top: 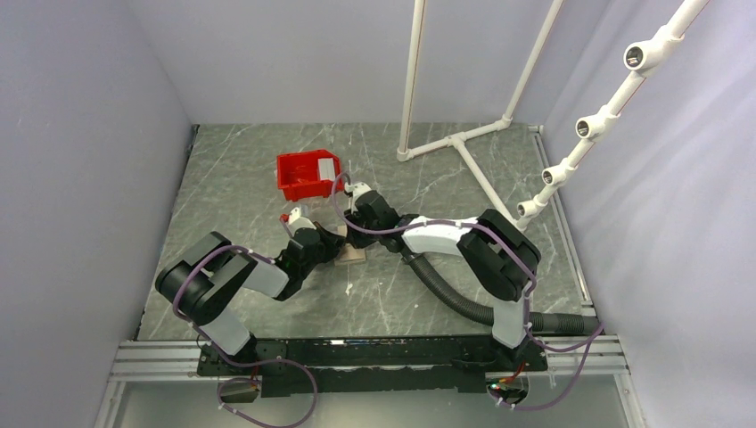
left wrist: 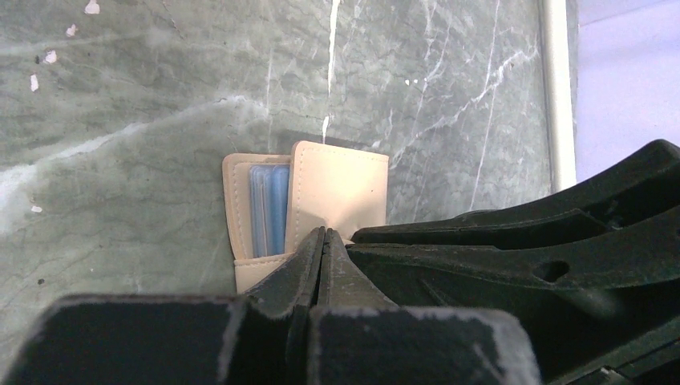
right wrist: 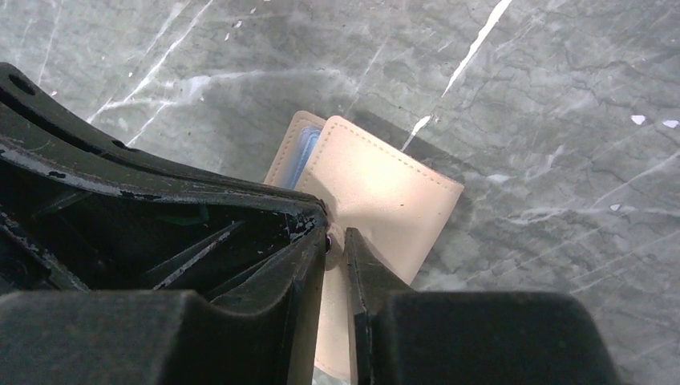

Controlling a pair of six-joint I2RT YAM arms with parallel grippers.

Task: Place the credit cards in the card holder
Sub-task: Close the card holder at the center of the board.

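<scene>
Left gripper (left wrist: 323,237) sits clamped shut, tips right at the near edge of the raised flap of the card holder (left wrist: 340,186). Right gripper (right wrist: 337,239) meets that same edge from the holder's other side, jaws a sliver apart around it (gripping or not, can't tell). Both arms are equally close; the holder's long axis runs away from the left tips. The pale blue inside (left wrist: 268,210) is the holder's clear plastic sleeves; cards I can't spot.
</scene>
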